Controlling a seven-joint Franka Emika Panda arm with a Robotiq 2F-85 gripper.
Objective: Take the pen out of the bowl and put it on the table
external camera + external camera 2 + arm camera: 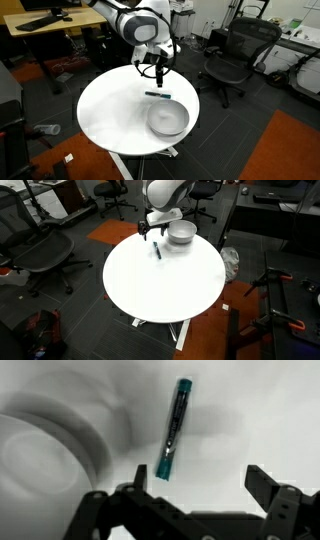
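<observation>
The pen (172, 430), a short dark teal-blue stick, lies flat on the white table (110, 115), outside the bowl. It also shows in both exterior views (157, 95) (157, 251). The grey bowl (167, 119) (181, 232) stands on the table beside the pen; its blurred rim fills the left of the wrist view (45, 455). My gripper (195, 478) is open and empty, hovering a little way above the table close to the pen (157, 72) (152, 227).
Black office chairs (235, 55) (45, 255) stand around the table. A wooden desk (45, 30) is behind it. The floor has grey and orange carpet (285, 150). A tripod (275, 290) stands near the table.
</observation>
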